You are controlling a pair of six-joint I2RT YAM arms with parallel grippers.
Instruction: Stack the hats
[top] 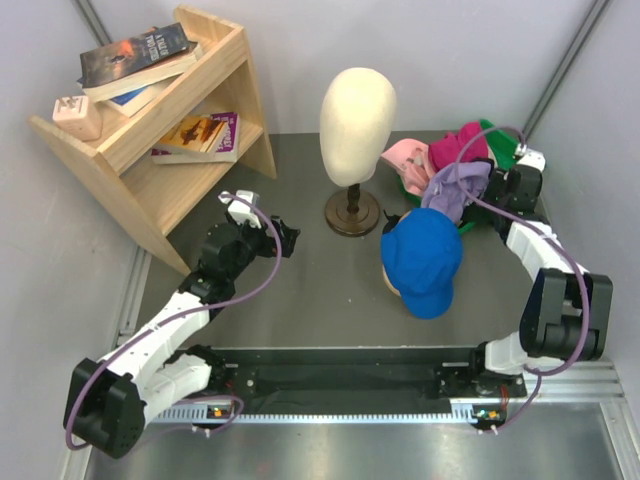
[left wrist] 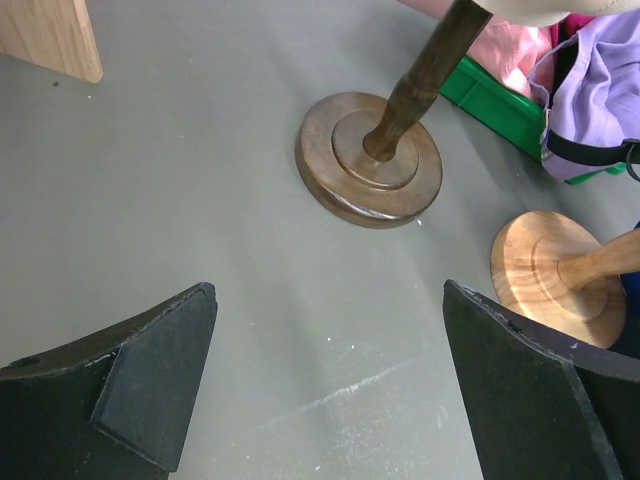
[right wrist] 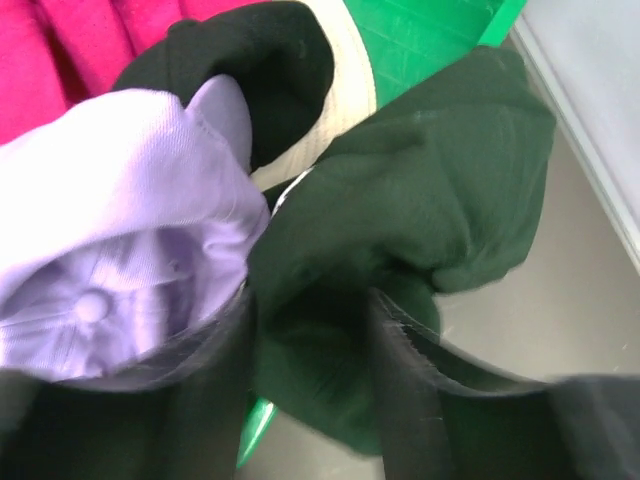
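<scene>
Dark green cap (right wrist: 420,190): between my right end effector's closing fingers, lavender cap (right wrist: 120,200) at its 9 o'clock. My left end effector (left wrist: 328,290) stands wide above the surface (left wrist: 200,180).

Right wrist view: right tool (right wrist: 310,385) fingers blurred at 6 o'clock edge. Dark cap (right wrist: 420,200) fabric between them, pinch unclear.
Top view: right tool lost behind lavender cap (top: 455,190), 1 o'clock of blue cap (top: 422,255).
Left wrist view: light wooden stand (left wrist: 545,265) cut off at 3 o'clock edge. Green bin (left wrist: 490,100) mostly covered by fabric.
</scene>
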